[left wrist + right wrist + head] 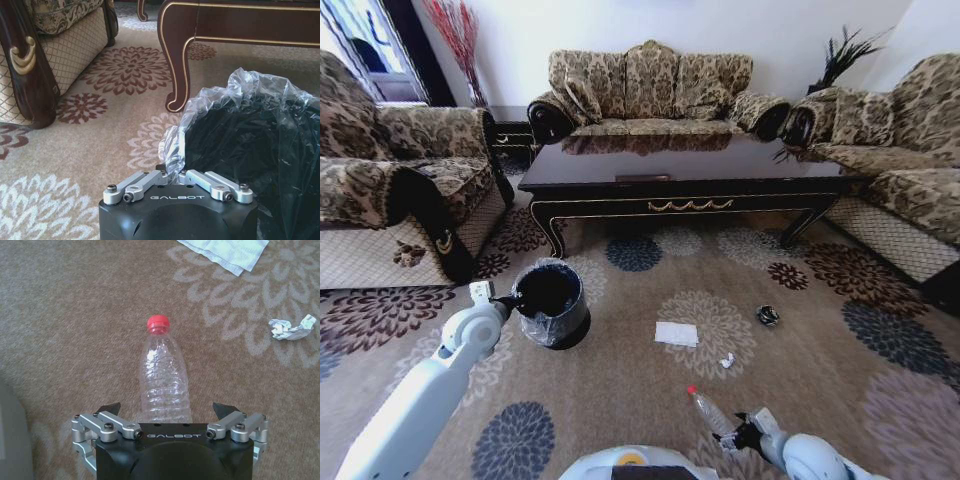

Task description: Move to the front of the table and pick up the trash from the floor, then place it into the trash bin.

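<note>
Two grippers low over the flowery carpet [620, 370], trash nearby.

You see the shiny dark wood table [690, 180] at the back w/ sofas round it. Left gripper [175, 172] is pressed together on the crinkly liner of the round black bin [552, 305]. Right gripper [170, 412] is spread wide round the clear ribbed bottle [164, 380], red cap; its base is hidden. Flat white paper [676, 333], small crumpled scrap [291, 328] & dark wrapper [767, 315] lie beyond.

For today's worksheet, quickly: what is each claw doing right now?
Left claw: shut on the clear liner at the trash bin rim.
Right claw: open, fingers either side of the plastic bottle on the carpet.
</note>
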You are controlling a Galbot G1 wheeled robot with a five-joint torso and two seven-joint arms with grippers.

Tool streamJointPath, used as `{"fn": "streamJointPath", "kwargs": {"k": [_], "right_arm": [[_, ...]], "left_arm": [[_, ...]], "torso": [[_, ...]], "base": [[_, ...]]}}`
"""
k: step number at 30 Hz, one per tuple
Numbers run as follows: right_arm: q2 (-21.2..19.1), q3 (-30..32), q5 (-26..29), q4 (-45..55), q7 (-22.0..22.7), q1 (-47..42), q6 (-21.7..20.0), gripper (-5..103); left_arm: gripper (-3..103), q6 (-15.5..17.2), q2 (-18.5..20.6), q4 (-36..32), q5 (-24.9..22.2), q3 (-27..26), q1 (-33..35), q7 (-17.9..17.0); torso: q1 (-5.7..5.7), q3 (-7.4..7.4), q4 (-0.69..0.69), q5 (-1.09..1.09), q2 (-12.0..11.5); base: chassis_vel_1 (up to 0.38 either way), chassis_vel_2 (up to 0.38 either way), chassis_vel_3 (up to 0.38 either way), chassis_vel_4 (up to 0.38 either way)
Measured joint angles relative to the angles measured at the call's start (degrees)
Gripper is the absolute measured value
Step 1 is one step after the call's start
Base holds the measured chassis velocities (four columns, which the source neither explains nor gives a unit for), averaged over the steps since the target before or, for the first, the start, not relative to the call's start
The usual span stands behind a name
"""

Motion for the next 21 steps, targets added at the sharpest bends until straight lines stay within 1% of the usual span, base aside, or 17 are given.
{"fn": "streamJointPath", "kwargs": {"k": [2, 6, 13, 14, 15, 16, 20, 21], "right_arm": [[0.47, -1.99, 0.4, -1.49, -0.07, 2.34, 0.03, 100], [1.33, -3.78, 0.5, -2.89, -0.07, 3.9, 0.1, 100], [2.57, -4.98, 0.26, -4.27, -0.09, 4.54, 0.15, 100], [2.61, -4.98, 0.17, -4.32, -0.13, 4.49, 0.15, 101], [2.79, -4.96, -0.15, -4.51, -0.36, 4.23, 0.15, 97], [2.79, -4.96, -0.15, -4.51, -0.36, 4.23, 0.15, 97], [3.46, -4.63, -0.98, -5.73, -1.28, 4.05, 0.44, 76], [3.46, -4.63, -0.98, -5.73, -1.28, 4.05, 0.44, 76]], "left_arm": [[4, 0.0, -0.08, 0.0, -0.02, -0.09, 0.2, -0.02], [4, 0.0, -0.05, -0.18, -0.07, -0.2, 0.38, -0.04], [4, 0.0, 0.13, -0.26, -0.13, -0.45, 0.38, -0.07], [4, 0.0, 0.15, -0.26, -0.13, -0.46, 0.38, -0.07], [4, 0.0, 0.16, -0.26, -0.15, -0.46, 0.35, -0.07], [4, 0.0, 0.16, -0.26, -0.15, -0.46, 0.35, -0.07], [4, 0.0, 0.08, -0.41, -1.01, -0.37, 0.08, -0.1], [4, 0.0, 0.08, -0.41, -1.01, -0.37, 0.08, -0.1]], "torso": [[0.0, 0.0, 0.01, -0.01, 0.0], [0.0, 0.0, 0.0, 0.0, 0.0], [0.0, 0.0, 0.0, 0.0, 0.0], [0.0, 0.0, 0.0, 0.0, 0.0], [0.0, 0.0, 0.0, 0.0, 0.0], [0.0, 0.0, 0.0, 0.0, 0.0], [0.0, 0.0, 0.0, -0.01, 0.0], [0.0, 0.0, 0.0, -0.01, 0.0]], "base": [[0.0, 0.0, 0.0, 0.0], [0.0, 0.0, 0.0, 0.0], [0.0, 0.0, 0.0, 0.0], [0.0, 0.0, 0.0, 0.0], [0.0, 0.0, 0.0, 0.0], [0.0, 0.0, 0.0, 0.0], [0.0, 0.0, 0.0, 0.0], [0.0, 0.0, 0.0, 0.0]]}}
